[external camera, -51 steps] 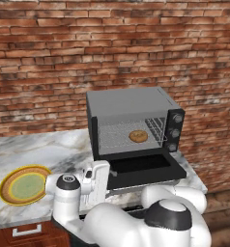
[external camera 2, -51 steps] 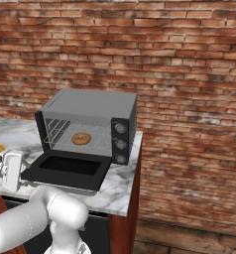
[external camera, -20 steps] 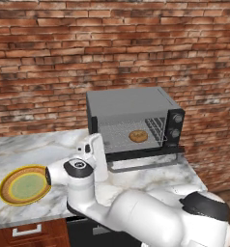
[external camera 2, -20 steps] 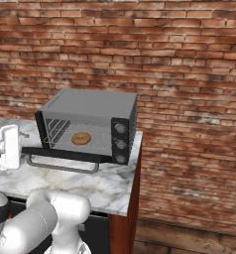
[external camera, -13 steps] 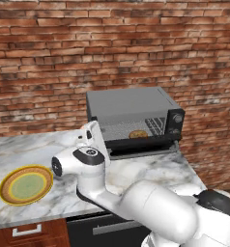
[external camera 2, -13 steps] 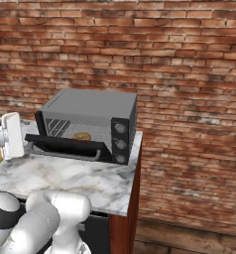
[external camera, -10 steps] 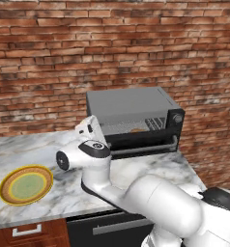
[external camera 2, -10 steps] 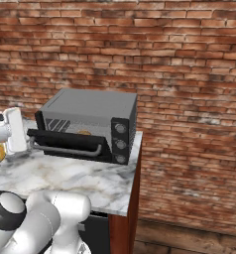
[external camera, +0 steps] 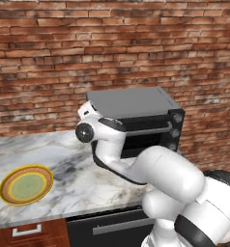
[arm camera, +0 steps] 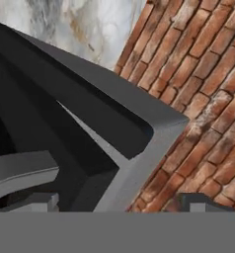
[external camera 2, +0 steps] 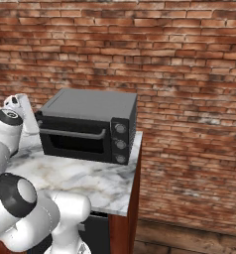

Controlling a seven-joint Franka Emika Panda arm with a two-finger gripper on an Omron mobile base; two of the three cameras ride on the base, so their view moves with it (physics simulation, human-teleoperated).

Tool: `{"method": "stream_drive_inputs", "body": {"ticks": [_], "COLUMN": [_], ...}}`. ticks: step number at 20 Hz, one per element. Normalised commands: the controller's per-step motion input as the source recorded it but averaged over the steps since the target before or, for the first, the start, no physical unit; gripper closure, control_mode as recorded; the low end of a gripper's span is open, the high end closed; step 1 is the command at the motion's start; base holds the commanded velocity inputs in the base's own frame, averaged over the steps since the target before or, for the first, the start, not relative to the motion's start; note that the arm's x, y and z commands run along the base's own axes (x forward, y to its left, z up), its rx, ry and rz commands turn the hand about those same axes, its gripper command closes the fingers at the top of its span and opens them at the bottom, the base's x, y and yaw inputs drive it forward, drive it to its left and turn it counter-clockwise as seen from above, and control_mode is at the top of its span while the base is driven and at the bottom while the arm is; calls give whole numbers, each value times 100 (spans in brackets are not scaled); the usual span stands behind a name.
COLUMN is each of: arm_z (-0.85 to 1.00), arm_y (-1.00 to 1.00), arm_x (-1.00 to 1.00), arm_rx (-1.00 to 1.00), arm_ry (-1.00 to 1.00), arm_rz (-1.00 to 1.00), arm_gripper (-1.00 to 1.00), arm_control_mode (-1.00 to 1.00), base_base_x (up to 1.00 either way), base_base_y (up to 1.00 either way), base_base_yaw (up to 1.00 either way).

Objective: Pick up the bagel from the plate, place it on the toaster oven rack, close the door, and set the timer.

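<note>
A white robot arm is working at the left front corner of a toaster oven (external camera 2: pixel 92 124) on a marble counter (external camera: pixel 64 178) before a brick wall (external camera 2: pixel 179 64), and the job is looking well advanced. The door (external camera 2: pixel 78 139) is standing upright and flush against the oven's face, its long grey handle (external camera 2: pixel 73 134) running across the top of the dark glass, so the closing step is reading as done or within a hair of it. The plate (external camera: pixel 26 185) is lying bare well off to the left on the counter, which suggests the bagel is sitting inside on the toaster oven rack; neither can be made out behind the dark door, so that is a judgement rather than a sighting. The gripper (arm camera: pixel 118 206) is poking its two dark tips up at the bottom of the hand view, set far apart and clamped on nothing, with the oven's upper corner and the brick looming between them. What is remaining, by the look of it, is the timer: the three round knobs (external camera 2: pixel 120 144) are stacked down the oven's right-hand panel, well apart from where the hand is hovering, so a reach across the front is likely coming next.
</note>
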Motion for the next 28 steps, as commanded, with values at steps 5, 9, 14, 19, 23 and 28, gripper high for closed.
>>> {"method": "stream_drive_inputs", "body": {"ticks": [5,9,14,19,23,28], "arm_z": [0,0,4,75,88,45], "arm_y": [0,0,0,-27,-72,-95], "arm_x": [59,45,33,-9,-28,-28], "arm_rx": [-4,-5,-3,0,0,0], "arm_ry": [20,18,12,0,0,0], "arm_rz": [23,19,16,9,1,-3], "arm_gripper": [-100,-100,-100,-100,-100,-100], "arm_control_mode": [-100,-100,-100,-100,-100,-100], "base_base_x": [0,0,0,0,0,0], "base_base_y": [0,0,0,0,0,0], "base_base_yaw": [0,0,0,0,0,0]}}
